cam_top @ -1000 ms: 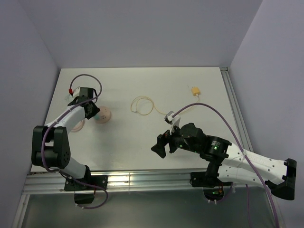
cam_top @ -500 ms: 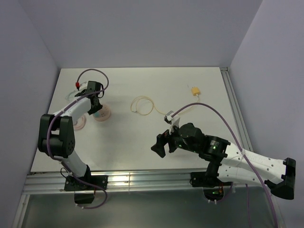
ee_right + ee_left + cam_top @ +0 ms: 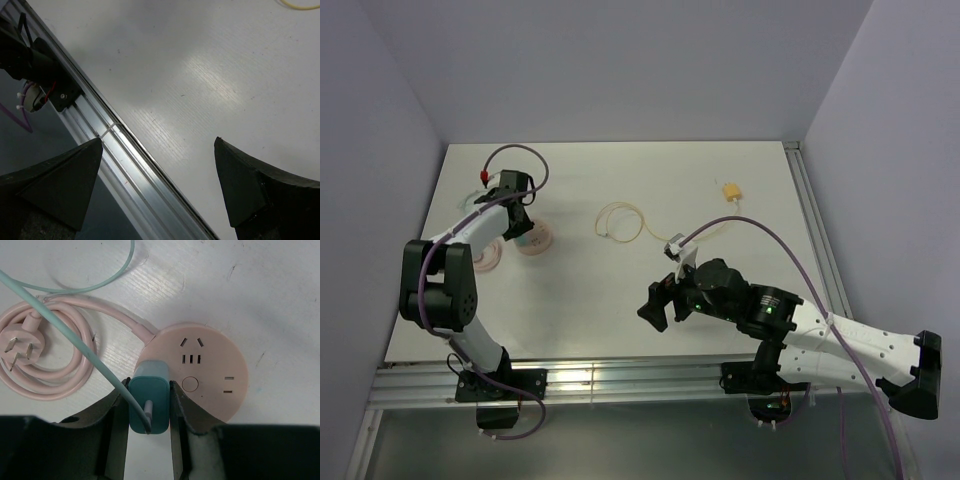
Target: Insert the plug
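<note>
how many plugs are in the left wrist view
2. A teal plug sits clamped in the left end effector at the round pink socket's edge; a pink three-prong plug lies at left inside its coiled cord. More may lie off-frame.

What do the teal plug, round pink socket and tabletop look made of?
The teal plug looks like hard matte plastic, with smooth moulded edges. The round pink socket seems plastic too, satin, with crisp moulded slots. The tabletop is probably white laminated board: faint grain lines and scuffs show.
</note>
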